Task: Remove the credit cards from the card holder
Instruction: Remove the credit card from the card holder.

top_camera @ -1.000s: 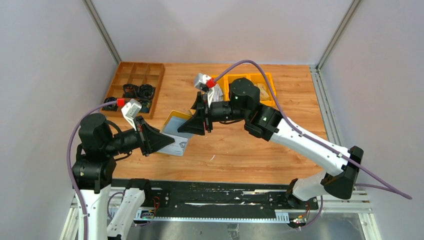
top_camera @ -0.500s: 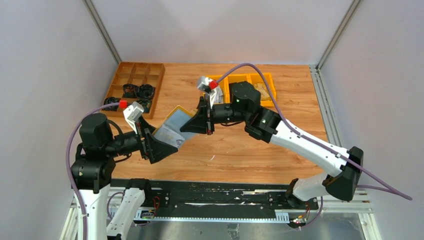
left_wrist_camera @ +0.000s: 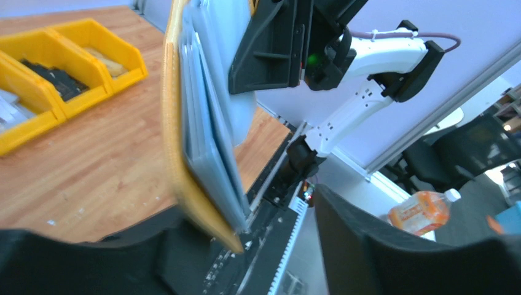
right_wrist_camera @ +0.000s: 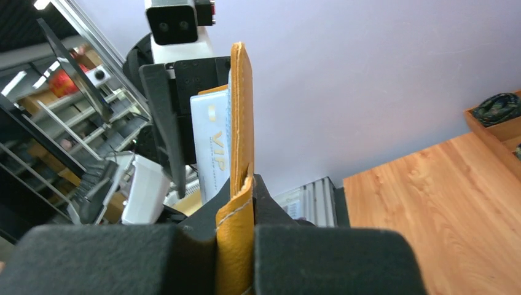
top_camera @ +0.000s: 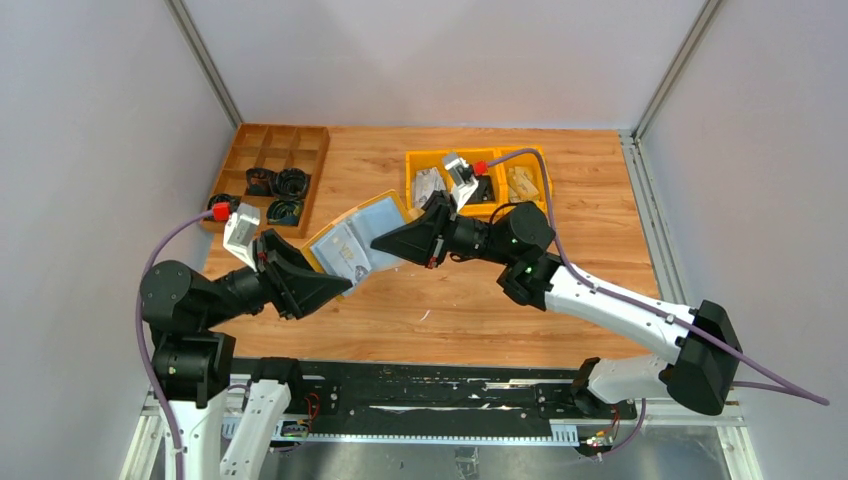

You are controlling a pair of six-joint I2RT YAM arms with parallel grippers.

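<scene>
While my right pincer [right_wrist_camera: 235, 239] clamps the card holder [right_wrist_camera: 242, 117] aloft, my left pincer [left_wrist_camera: 249, 246] gapes around its corner; extraction step: next, pinch only the credit cards [right_wrist_camera: 212, 153]

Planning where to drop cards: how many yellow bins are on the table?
3, side by side at the far edge: left bin holds pale pieces, middle bin black pieces, right bin tan pieces.
</scene>
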